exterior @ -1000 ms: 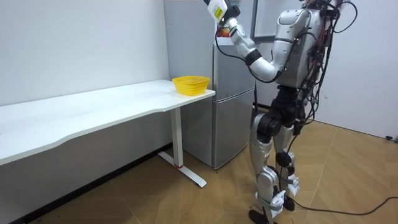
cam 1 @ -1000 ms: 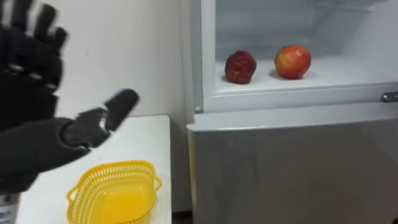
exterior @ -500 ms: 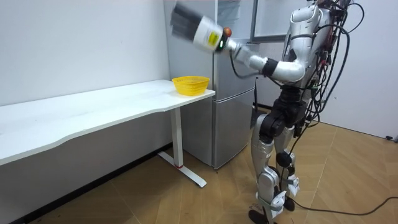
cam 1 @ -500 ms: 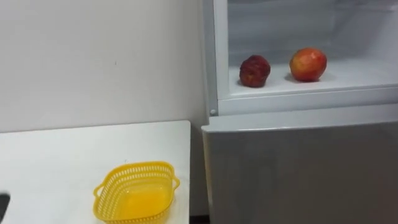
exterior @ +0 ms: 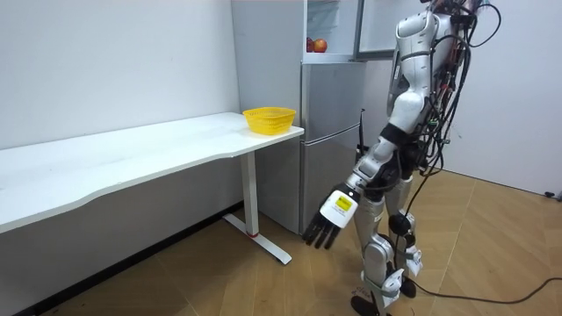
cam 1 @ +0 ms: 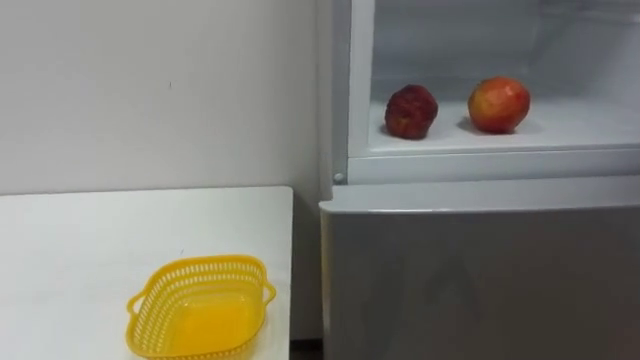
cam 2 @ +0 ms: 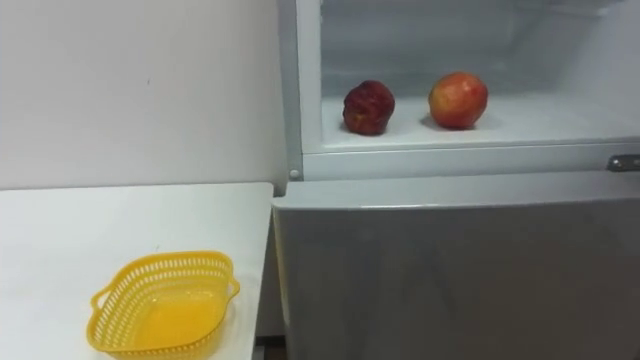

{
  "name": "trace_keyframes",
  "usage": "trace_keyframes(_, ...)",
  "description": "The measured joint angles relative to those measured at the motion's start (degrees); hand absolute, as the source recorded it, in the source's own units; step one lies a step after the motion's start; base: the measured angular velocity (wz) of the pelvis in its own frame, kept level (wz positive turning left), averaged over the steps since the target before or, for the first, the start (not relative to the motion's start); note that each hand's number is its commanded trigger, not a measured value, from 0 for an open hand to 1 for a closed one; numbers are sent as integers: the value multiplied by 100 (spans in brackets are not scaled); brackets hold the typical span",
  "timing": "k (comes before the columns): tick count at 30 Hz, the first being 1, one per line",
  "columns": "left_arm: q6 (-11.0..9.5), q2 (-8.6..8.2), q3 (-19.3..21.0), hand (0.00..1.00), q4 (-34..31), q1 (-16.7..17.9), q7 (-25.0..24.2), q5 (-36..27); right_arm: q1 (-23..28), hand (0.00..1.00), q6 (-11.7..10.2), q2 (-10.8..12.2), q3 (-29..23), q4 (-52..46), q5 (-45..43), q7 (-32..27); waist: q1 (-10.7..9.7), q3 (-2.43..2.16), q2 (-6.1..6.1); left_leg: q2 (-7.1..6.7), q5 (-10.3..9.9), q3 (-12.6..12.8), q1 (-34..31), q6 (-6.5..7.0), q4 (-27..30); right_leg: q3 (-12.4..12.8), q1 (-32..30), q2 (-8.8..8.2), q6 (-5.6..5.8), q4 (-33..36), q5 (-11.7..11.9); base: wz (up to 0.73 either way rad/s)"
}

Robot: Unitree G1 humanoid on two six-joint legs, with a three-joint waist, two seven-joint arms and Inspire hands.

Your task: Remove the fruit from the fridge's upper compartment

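Two apples lie on the shelf of the open upper fridge compartment (cam 1: 500, 150): a dark red apple (cam 1: 411, 110) on the left and a red-yellow apple (cam 1: 499, 104) to its right. The room view has both apples (exterior: 316, 44) as small red spots at the top of the fridge. I stand in front of the fridge. My left hand (exterior: 327, 219) hangs low beside my leg, open, fingers straight and pointing at the floor, holding nothing.
An empty yellow basket (cam 1: 200, 264) sits on the white table (cam 1: 90, 230) just left of the fridge, near the table's corner. The lower fridge door (cam 1: 480, 270) is closed. The upper door (exterior: 369, 26) stands open beside my shoulder.
My left arm has swung from up by the fridge shelf, out over the table, and down to my side. The eye views shifted slightly; apples and basket stayed put.
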Motion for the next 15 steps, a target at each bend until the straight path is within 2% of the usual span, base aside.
trace_keyframes(1, 3, -22, 0, 0, 233, -7, -89, 138, 2, 0, -13, 4, -87, -233, 12, -116, -29, -8, 27, -1, 0, 22, 17, 0, -14, 20, 0, 0, 0, 5, 0, -8)
trace_keyframes(2, 25, -38, 0, 0, 391, -13, -203, 206, 2, 0, -16, 16, -121, -589, 48, -266, -44, 3, 61, -1, 0, 41, 8, 0, -26, 34, -25, 0, 1, 16, 0, -8)
trace_keyframes(4, 69, -37, 1, 0, 519, -4, -300, 418, -5, 0, -93, 50, -102, -1124, 66, -534, -110, -1, 100, -4, 0, 38, -16, 0, -26, 31, -52, -1, 2, 14, -2, -2)
trace_keyframes(6, 77, -56, -18, 0, 531, -38, -433, 632, -20, 0, -96, 53, -46, -1700, 75, -759, -73, -5, 95, -1, 4, 97, -61, -4, -19, 70, -127, 0, 5, 16, -4, -9)
trace_keyframes(10, 82, -114, -62, 0, 646, -43, -787, 1054, -158, 0, -241, 61, 23, -3066, -6, -1114, -108, -16, -30, -5, 10, 140, -127, -9, 67, 98, -196, -9, 4, 21, -4, -4)
trace_keyframes(11, 88, -115, -60, 0, 677, -40, -873, 1260, -176, 0, -324, 60, 20, -3381, -7, -1160, -113, -33, -90, -6, 10, 141, -120, -9, 68, 101, -187, -9, 4, 4, -4, 0)
trace_keyframes(13, 104, -114, -164, 0, 660, -35, -917, 1327, -185, 0, -344, 60, 30, -3916, -1, -1186, -114, -34, -133, -5, 10, 150, -116, -9, 67, 109, -176, -8, 4, 1, -4, -2)
trace_keyframes(15, 114, -115, -273, 0, 662, -33, -1001, 1341, -197, 0, -452, 52, 87, -4358, -5, -1201, -117, -20, -174, -3, 10, 162, -110, -9, 64, 126, -167, -4, 3, 3, -3, -4)
